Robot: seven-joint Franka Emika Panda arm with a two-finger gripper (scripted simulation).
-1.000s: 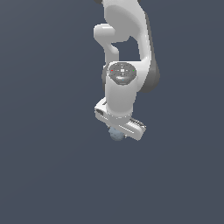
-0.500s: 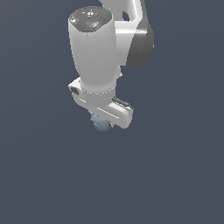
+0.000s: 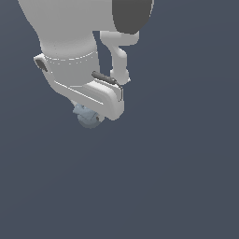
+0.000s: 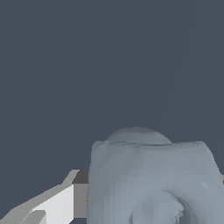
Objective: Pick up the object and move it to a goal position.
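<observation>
Beneath the white arm (image 3: pixel 70 42), exterior view: the gripper (image 3: pixel 88 109) fills the upper part of the frame, seen very close, its white hand body angled down toward the exterior view's right. A dark strip runs along the top edge of that body. A dark grey joint cap (image 3: pixel 132 14) sits at the top edge, with a slimmer white link (image 3: pixel 119 53) dropping from it behind the hand.

The object (image 3: pixel 87 116), pale grey-blue and lumpy, peeks out just under the hand body; only its rounded lower part shows, the rest is hidden by the hand. It touches nothing else visible below it; flat dark slate-blue backdrop (image 3: pixel 177 177) all round, no edge or shadow to show a surface.

Wrist view: object (image 4: pixel 153 179) looms large, matte, rounded corners, a hollow or dimple on its near face. One finger (image 4: pixel 57 203), white with a dark pad face, sits flush against one flank of the object. The opposite finger is barely seen at the frame's edge.

Jaws: clenched on the object, which rides between them.
</observation>
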